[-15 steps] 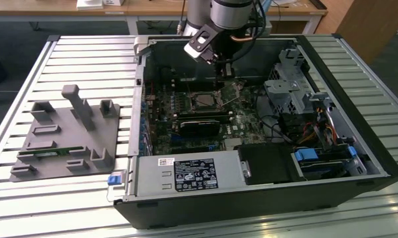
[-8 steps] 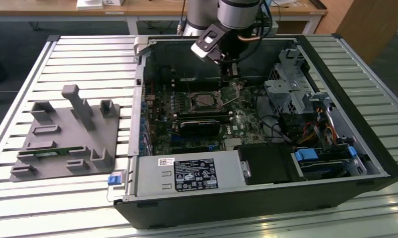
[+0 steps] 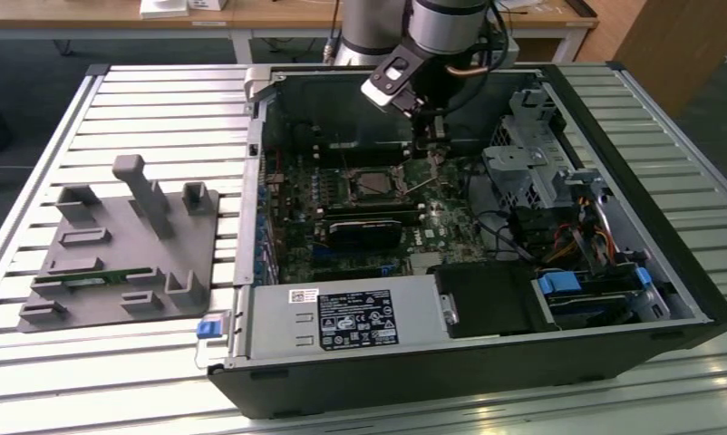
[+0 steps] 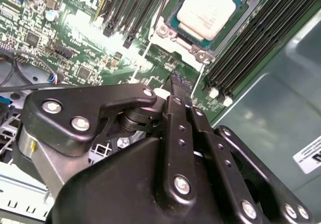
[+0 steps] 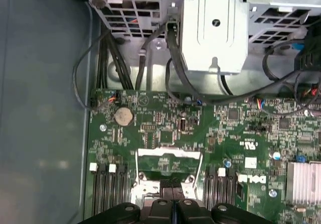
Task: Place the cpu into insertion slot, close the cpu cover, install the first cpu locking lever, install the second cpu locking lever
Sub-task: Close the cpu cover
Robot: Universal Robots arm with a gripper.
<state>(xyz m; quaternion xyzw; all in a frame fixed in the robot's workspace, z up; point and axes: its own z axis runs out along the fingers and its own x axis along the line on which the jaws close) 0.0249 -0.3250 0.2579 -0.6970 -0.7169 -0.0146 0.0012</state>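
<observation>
The cpu [image 4: 208, 8], a pale square chip, lies seated in the insertion slot [image 3: 373, 185] on the green board inside the open computer case. Around it sits the cpu cover [image 4: 161, 34], a silvery frame with screws at its corners, also seen as a silver frame [image 5: 168, 154] in the first wrist view. My gripper [image 4: 179, 81] hovers just beside the socket's edge, on the exterior view's right of the slot [image 3: 434, 154]. Its black fingers [image 5: 173, 186] are pressed together and shut. A thin metal lever rod [image 4: 201, 76] runs close by the fingertips; whether they touch it is unclear.
Long black memory slots [image 4: 261, 43] flank the socket. A metal drive cage [image 3: 533, 172] with cables stands on the exterior view's right, and a power supply [image 3: 339, 317] at the case's front. A grey parts fixture [image 3: 121, 245] rests on the slatted table outside.
</observation>
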